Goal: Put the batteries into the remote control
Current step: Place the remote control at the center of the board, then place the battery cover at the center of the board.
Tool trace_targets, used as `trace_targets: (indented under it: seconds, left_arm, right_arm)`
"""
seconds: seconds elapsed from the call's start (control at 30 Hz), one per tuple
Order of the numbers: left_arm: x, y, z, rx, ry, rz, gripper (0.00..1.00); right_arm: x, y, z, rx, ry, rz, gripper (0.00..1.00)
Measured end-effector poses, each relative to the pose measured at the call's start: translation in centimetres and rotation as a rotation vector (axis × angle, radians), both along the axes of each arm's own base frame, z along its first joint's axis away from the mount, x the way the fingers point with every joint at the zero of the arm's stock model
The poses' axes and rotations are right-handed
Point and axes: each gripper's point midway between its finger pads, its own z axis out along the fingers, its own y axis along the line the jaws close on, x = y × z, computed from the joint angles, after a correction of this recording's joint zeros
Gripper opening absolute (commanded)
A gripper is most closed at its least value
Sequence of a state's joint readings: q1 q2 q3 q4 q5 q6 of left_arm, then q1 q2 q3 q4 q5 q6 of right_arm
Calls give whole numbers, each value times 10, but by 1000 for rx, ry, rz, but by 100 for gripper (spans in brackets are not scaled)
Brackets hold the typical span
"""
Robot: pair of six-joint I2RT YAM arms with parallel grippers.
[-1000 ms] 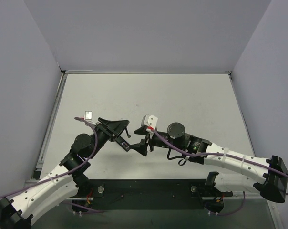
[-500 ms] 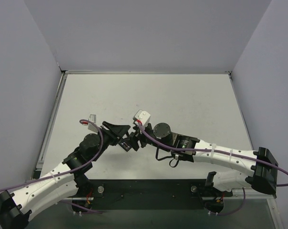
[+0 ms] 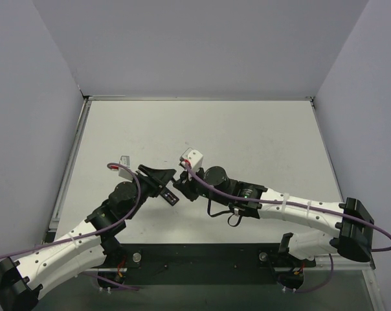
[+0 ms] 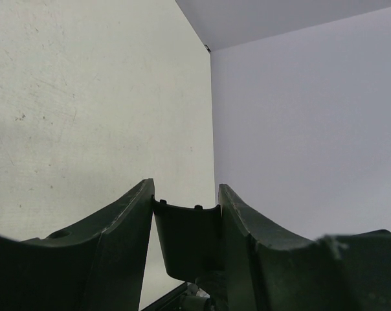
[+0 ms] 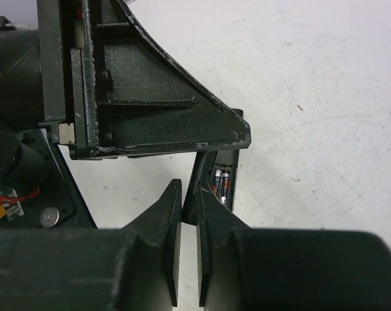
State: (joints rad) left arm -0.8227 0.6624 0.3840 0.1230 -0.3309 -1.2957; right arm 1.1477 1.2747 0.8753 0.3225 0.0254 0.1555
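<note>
Batteries (image 5: 221, 183), 2, lie inside 1 remote control (image 5: 201, 176).

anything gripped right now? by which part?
The left gripper clamps the remote control's battery cover across its long sides, away from the open bay where the batteries sit. The right gripper is nearly shut at the cover; a grip there cannot be told.

Item count:
- Remote control (image 5: 205, 175): one.
- Batteries (image 5: 221, 183): two, both counted inside the remote control.
- Battery cover in the left gripper: one.
- Arms (image 3: 72, 249): two.
- Fingers (image 5: 158, 233): two per arm, four in total.
- Worktop: one.
</note>
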Motion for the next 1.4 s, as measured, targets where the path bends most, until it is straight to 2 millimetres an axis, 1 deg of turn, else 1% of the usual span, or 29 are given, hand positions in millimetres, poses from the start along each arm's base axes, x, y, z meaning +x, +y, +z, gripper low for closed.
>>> trace_targets:
  seconds: [0.03, 0.1, 0.13, 0.2, 0.23, 0.33, 0.4, 0.53, 0.63, 0.67, 0.77, 0.83, 0.87, 1.0, 1.03, 1.1, 1.13, 1.2, 1.23, 1.3, 1.33, 1.4]
  left_arm:
    - [0, 0, 0, 0, 0, 1, 43]
    - [1, 1, 0, 3, -2, 4, 52]
    - [1, 1, 0, 4, -2, 5, 59]
    - [1, 2, -1, 16, -9, 11, 63]
    - [1, 4, -1, 26, -13, 14, 63]
    - [2, 12, -4, 73, -26, 38, 65]
    - [3, 21, -14, 143, -15, 58, 67]
    - [9, 39, -37, 297, 27, 91, 69]
    - [10, 54, -60, 406, 77, 99, 71]
    - [11, 59, -65, 427, 91, 107, 71]
    - [11, 71, -75, 463, 122, 115, 72]
    - [10, 76, -80, 470, 136, 118, 72]
    - [9, 78, -84, 473, 142, 117, 72]
    - [4, 85, -102, 506, 181, 106, 72]
    - [4, 87, -106, 520, 196, 103, 73]
    - [6, 92, -115, 552, 225, 98, 73]
    - [6, 94, -119, 567, 241, 91, 74]
    - [10, 99, -130, 606, 288, 79, 75]
    - [12, 102, -136, 621, 313, 73, 75]
    - [17, 109, -146, 643, 363, 59, 75]
    - [20, 112, -149, 650, 382, 54, 75]
    - [29, 117, -151, 666, 411, 40, 76]
  right_arm:
    - [0, 0, 0, 5, 11, 1, 0]
    - [2, -1, -1, 21, 41, 6, 0]
    - [2, -1, -1, 31, 59, 10, 0]
    - [5, -2, 0, 59, 108, 21, 0]
    - [10, -6, 0, 72, 133, 7, 0]
    - [33, -26, -9, 100, 206, -54, 0]
    - [46, -42, -19, 114, 272, -91, 0]
    - [62, -65, -45, 142, 429, -134, 0]
    - [66, -75, -78, 158, 591, -144, 0]
    - [66, -77, -92, 159, 647, -149, 0]
    - [58, -77, -128, 159, 817, -140, 0]
    - [53, -74, -142, 167, 896, -130, 0]
    - [51, -73, -150, 178, 941, -124, 0]
    - [51, -69, -164, 226, 1056, -118, 1]
    - [53, -70, -167, 238, 1077, -125, 6]
    - [58, -75, -171, 265, 1117, -143, 12]
    - [60, -77, -173, 273, 1132, -153, 17]
    - [65, -83, -174, 283, 1141, -175, 24]
    - [66, -86, -176, 283, 1145, -186, 31]
    - [68, -92, -181, 270, 1151, -212, 36]
    - [67, -97, -186, 247, 1151, -229, 41]
    - [64, -102, -192, 221, 1162, -248, 45]
